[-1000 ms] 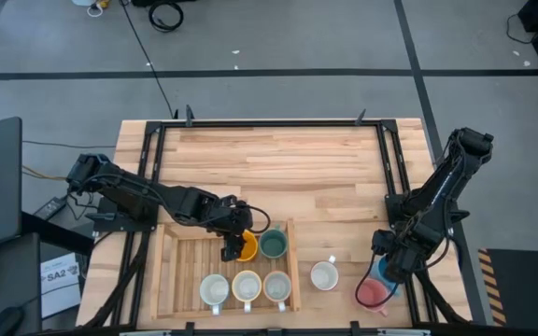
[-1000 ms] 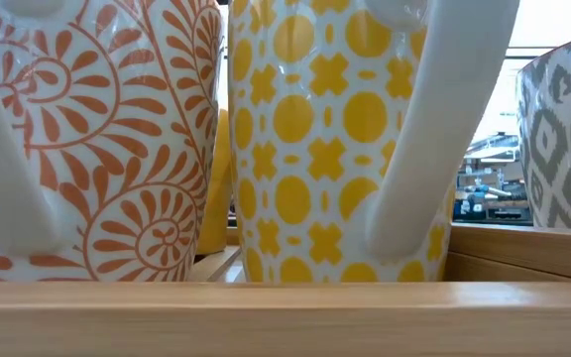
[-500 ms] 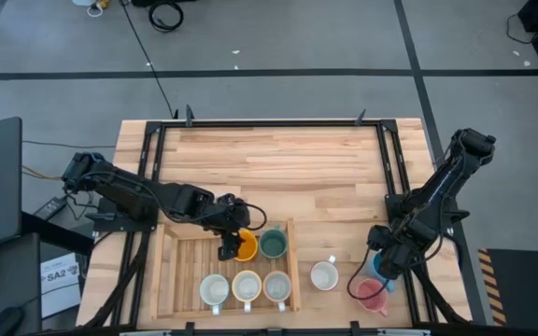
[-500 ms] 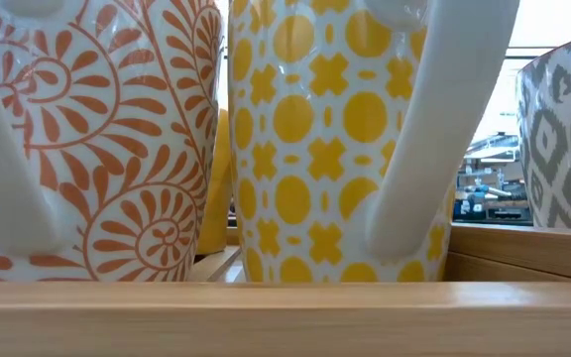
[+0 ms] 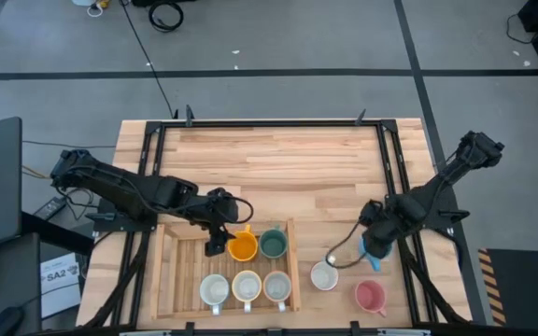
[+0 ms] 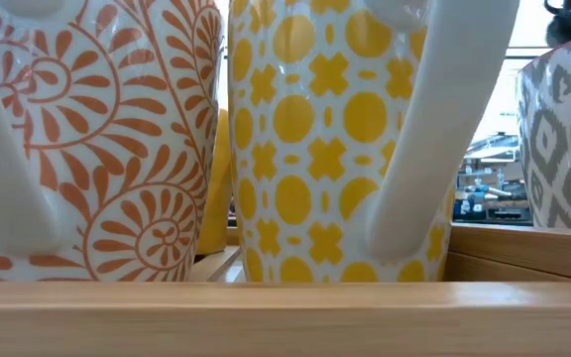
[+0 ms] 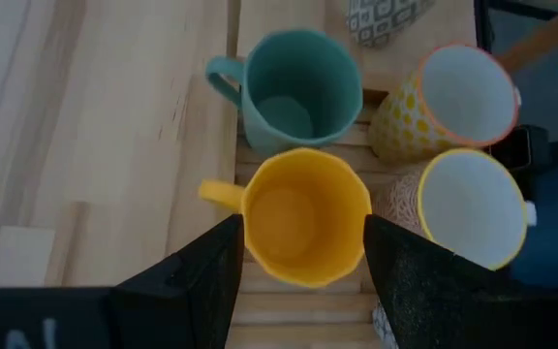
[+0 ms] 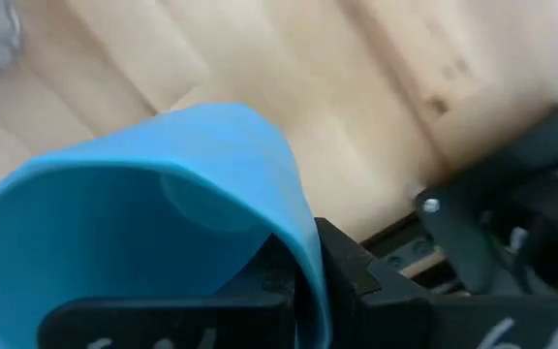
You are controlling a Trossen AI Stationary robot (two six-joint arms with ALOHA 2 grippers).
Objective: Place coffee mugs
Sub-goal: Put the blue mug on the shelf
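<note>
Your right pincer [image 5: 374, 250] has lifted the glossy blue mug [image 5: 375, 248] away from the round pink mug [image 5: 371, 297], carrying it leftward. Your left pincer [image 5: 217, 245] has backed leftward off the orange faceted mug [image 5: 243, 246].

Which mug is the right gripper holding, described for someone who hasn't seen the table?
Look right of the wooden tray, near the table's right edge. The right gripper is shut on the blue mug; the white mug and pink mug nearby sit free.
</note>
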